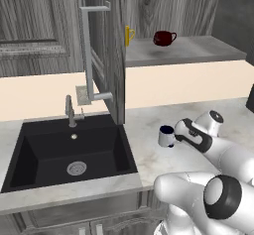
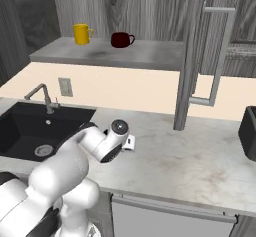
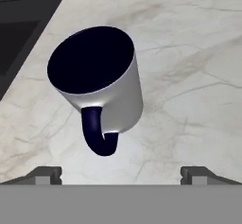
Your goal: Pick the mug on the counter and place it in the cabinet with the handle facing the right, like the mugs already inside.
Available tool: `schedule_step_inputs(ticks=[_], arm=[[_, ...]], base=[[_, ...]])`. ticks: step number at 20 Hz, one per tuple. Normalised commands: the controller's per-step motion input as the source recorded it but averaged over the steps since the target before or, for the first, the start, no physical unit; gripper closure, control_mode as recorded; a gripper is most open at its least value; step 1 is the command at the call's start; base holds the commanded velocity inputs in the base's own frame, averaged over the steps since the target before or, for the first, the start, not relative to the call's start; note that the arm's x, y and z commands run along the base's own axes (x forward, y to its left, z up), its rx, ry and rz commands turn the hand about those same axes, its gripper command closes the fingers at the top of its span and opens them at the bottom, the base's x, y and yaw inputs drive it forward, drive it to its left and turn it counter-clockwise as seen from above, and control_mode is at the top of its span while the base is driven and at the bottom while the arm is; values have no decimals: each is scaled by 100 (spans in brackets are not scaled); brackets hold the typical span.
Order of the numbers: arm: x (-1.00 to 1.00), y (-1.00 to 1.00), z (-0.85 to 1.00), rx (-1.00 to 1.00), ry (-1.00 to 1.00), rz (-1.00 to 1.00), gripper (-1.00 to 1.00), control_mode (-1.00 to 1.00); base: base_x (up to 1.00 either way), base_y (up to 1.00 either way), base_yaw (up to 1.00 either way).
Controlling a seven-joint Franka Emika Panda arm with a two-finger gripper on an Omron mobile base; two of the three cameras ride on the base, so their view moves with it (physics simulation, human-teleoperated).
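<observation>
Robot pincer (image 3: 121,173) poised wide just short of a white mug (image 1: 166,136) on the marbled table (image 2: 200,156), right of the black sink (image 1: 30,154).

In the hand view the mug sits at twelve o'clock from the two spread tips, its navy loop handle (image 3: 98,134) pointing back toward them at six o'clock; nothing is held. To grasp well, I judge the pincer should advance until its tips straddle the mug's body, clear of the handle, then close squarely so the mug cannot twist. The mug's dark interior looks empty. In the right base view, the open cabinet (image 2: 190,56) holds a yellow mug (image 2: 81,33) at ten o'clock and a dark red mug (image 2: 120,39) just right of it on the shelf, handles rightward.
</observation>
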Motion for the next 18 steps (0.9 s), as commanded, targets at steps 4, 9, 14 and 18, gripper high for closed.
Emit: schedule_step_inputs(ticks=[4,9,14,18], arm=[[8,0,-32,0,0,7,-100,-100],[13,8,-9,0,-1,5,-100,-100],[12,15,0,0,-2,3,-100,-100],[16,11,0,0,-1,2,-100,-100]], base=[[0,0,0],[0,0,0],[0,0,0],[0,0,0]])
